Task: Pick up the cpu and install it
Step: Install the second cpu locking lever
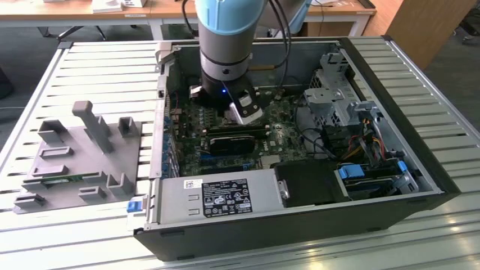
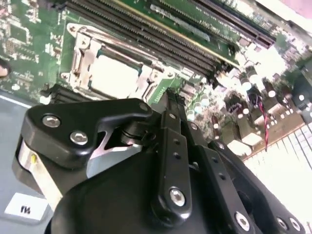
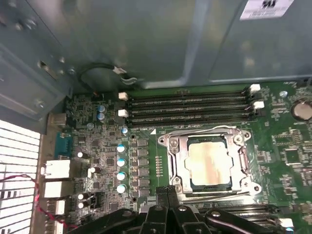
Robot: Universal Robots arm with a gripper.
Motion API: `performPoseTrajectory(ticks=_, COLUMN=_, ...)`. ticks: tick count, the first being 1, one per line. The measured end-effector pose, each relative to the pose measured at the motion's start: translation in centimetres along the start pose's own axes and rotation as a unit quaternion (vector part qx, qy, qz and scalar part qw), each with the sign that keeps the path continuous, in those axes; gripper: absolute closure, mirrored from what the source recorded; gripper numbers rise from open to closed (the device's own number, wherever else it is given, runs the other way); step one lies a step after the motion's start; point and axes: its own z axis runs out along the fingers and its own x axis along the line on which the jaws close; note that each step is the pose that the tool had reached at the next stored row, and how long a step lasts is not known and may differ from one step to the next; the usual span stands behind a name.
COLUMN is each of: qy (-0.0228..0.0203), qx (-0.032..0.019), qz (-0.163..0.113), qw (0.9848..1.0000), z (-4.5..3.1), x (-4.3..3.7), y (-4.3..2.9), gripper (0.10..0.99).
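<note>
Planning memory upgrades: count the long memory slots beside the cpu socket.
4 memory slots in the first wrist view, parallel between the cpu in its socket and the case wall; more on the cpu's other side are partly hidden by the gripper.

a slatted metal table carries an open computer case and a grey fixture tray.

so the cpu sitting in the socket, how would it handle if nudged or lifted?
The cpu looks like a thin rigid plate, so probably stiff and light. Its shiny metal top likely gives fingertips little grip. It sits flat inside the socket frame, so a sideways nudge probably won't shift it.
</note>
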Motion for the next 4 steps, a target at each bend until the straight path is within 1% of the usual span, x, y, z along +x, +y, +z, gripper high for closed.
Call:
performPoseTrajectory(ticks=1, qy=0.0, qx=0.0, qz=0.0, qw=1.0, z=-0.12, x=0.0, y=0.04, gripper=0.98)
performPoseTrajectory(ticks=4, qy=0.0, qx=-0.0001, qz=0.0, qw=1.0, z=-0.13, x=0.0, y=0.04, gripper=0.98)
